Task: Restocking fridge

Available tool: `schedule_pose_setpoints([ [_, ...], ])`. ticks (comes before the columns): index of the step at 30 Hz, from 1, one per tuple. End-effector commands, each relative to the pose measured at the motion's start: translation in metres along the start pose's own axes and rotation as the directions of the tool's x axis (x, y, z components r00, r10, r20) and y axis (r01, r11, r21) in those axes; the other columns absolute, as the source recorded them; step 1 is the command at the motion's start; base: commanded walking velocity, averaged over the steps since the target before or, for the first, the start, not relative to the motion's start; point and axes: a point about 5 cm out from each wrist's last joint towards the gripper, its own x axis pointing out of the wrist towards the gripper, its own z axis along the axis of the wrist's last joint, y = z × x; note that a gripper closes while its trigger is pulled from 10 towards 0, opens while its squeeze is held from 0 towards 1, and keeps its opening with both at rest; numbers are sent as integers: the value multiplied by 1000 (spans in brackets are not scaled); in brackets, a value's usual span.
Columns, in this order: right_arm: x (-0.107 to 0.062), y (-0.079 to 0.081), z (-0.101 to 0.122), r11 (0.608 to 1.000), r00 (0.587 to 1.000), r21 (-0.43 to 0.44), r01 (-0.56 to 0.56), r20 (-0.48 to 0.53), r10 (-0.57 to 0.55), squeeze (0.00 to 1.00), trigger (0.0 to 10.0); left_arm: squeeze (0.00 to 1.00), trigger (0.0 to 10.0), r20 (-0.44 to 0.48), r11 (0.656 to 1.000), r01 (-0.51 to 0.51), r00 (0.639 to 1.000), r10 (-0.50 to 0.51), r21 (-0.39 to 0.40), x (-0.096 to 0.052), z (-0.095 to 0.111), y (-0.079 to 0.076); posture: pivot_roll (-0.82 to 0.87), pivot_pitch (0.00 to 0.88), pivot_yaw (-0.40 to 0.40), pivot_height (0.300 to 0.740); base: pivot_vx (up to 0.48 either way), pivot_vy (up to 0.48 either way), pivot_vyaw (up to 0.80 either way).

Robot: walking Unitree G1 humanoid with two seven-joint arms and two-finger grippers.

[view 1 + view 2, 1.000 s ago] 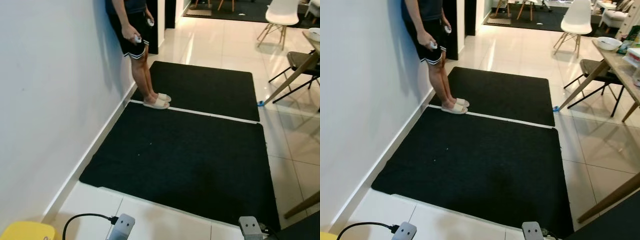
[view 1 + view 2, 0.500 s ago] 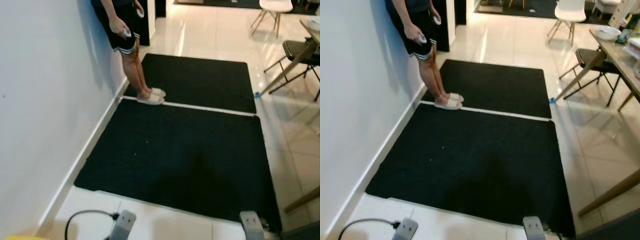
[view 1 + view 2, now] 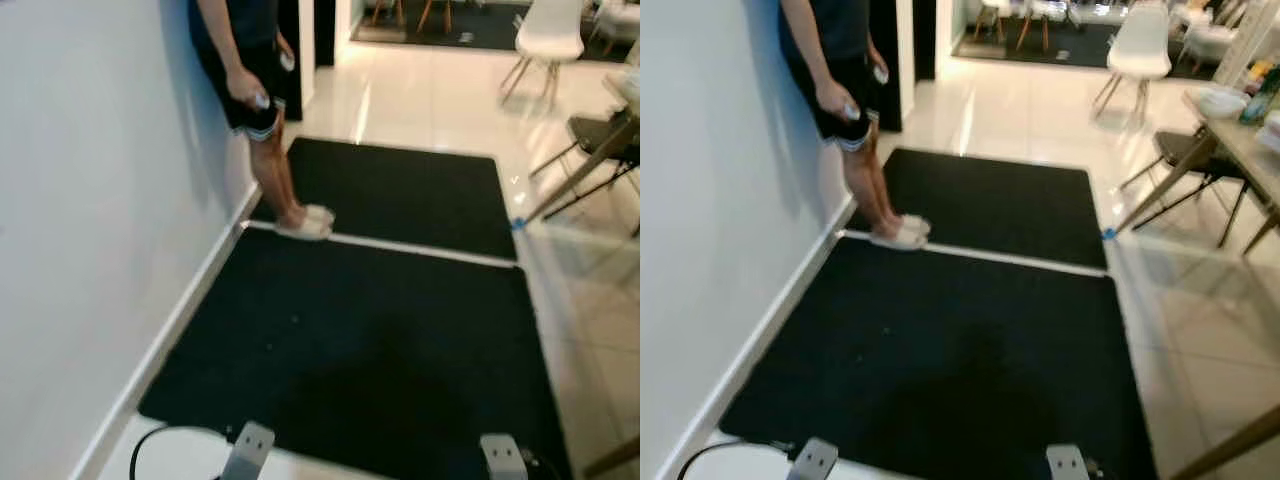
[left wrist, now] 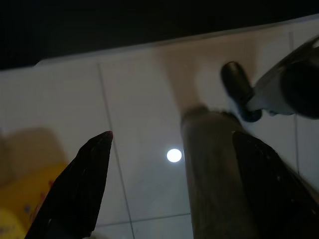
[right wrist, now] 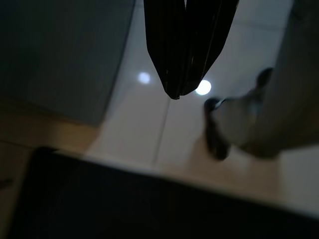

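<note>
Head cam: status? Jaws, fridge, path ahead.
Left gripper jaws open, empty. Right gripper jaws shut, empty. No fridge in sight. Black mats ahead; person stands by the left wall.

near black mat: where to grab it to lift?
Pinch the mat at its near left corner, coming in low from the tiled floor. It lies flat, so probably only an edge or corner gives the fingers any purchase.

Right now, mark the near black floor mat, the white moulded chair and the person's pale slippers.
near black floor mat (image 3: 370,350), left eye view, middle.
white moulded chair (image 3: 1138,52), right eye view, seat shell.
pale slippers (image 3: 308,222), left eye view, uppers.
</note>
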Motion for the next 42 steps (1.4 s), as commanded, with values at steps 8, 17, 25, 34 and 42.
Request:
schedule_pose_setpoints([
  [8, 0, 5, -4, 1000, 1000, -1, -13, -11, 13, 0, 10000, 0, 10000, -26, 1000, 5, 1000, -5, -3, -1, -8, 0, -43, 7, -22, 740, 303, 0, 0],
  [17, 0, 4, -3, 1000, 1000, -4, -11, -10, 11, 0, 10000, 0, 10000, -25, 1000, 7, 1000, -7, 4, -1, -7, -1, -47, 0, -23, 740, 304, 0, 0],
  [25, 0, 2, -2, 1000, 1000, -20, -14, -16, 14, 0, 10000, 0, 10000, -20, 1000, 10, 1000, -9, 6, 0, -5, -1, -45, 0, -26, 740, 304, 0, -98],
  [34, 0, 2, -2, 1000, 1000, -7, -10, -15, 10, 0, 10000, 0, 10000, -18, 1000, 10, 1000, -10, 3, 0, -4, -2, -46, 0, -27, 740, 303, 0, -681],
  [42, 0, 1, -2, 1000, 1000, -8, -10, -15, 10, 0, 10000, 0, 10000, -17, 1000, 12, 1000, -12, 1, 0, -4, -2, -47, 0, -29, 740, 303, 0, 0],
])
